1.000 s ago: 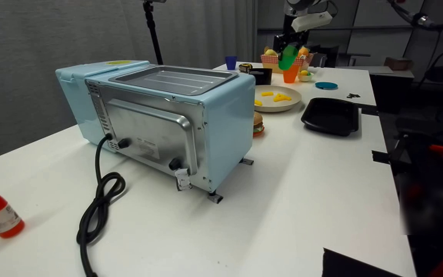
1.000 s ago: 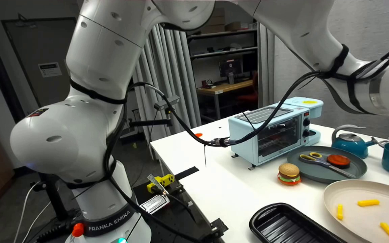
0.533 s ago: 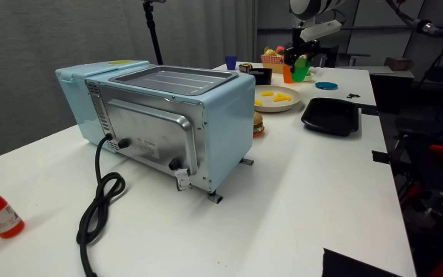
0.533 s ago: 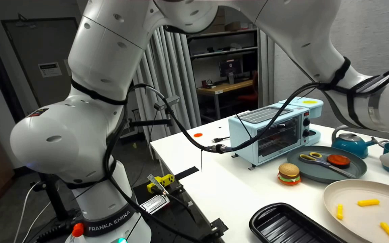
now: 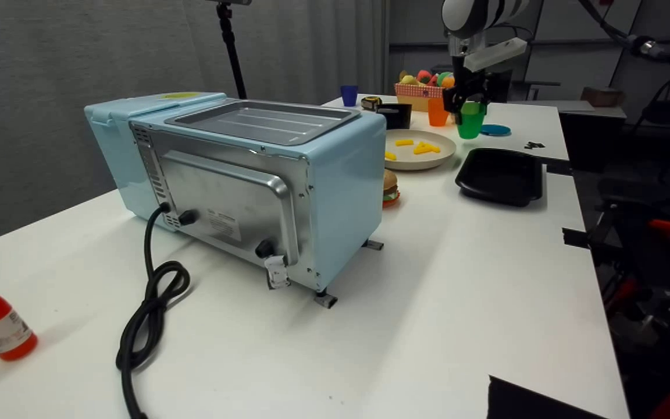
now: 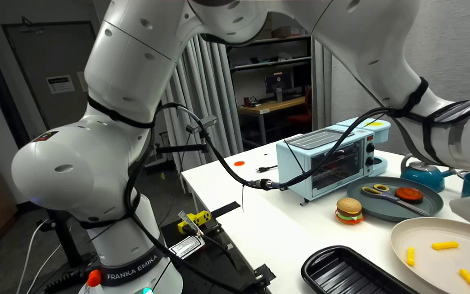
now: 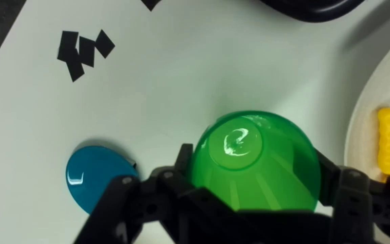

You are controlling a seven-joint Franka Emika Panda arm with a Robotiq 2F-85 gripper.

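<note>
Looking down past the claw (image 7: 254, 169), the wrist view gives the inside of the green cup (image 7: 259, 189) with its round bottom, which the exterior views do not let see. In an exterior view the same cup appears from its side, and only there come into sight the orange cup (image 5: 437, 113), the dark blue cup (image 5: 349, 95) and the basket of fruit (image 5: 416, 103). In an exterior view are found, instead, the glazed front of the toaster oven (image 6: 341, 165), the scissors (image 6: 388, 196) and the teal kettle (image 6: 420, 179); the arm (image 6: 129, 81) looks very large in it, while the claw lies outside of the frame.

Concerning the claw, its two fingers (image 7: 183, 159) stand apart by the width of the cup and not more, with a finger against each side of it, so the cup is gripped between them. The cup stands nearly upright in this grip. As for its place, it is between the beige plate (image 7: 364, 118), where yellow sticks (image 7: 389, 142) lie, and the blue disc (image 7: 96, 173), and the black tray (image 5: 501, 177) is near to it. Whether its bottom touches the white table (image 7: 147, 101), it is not possible to tell.
</note>
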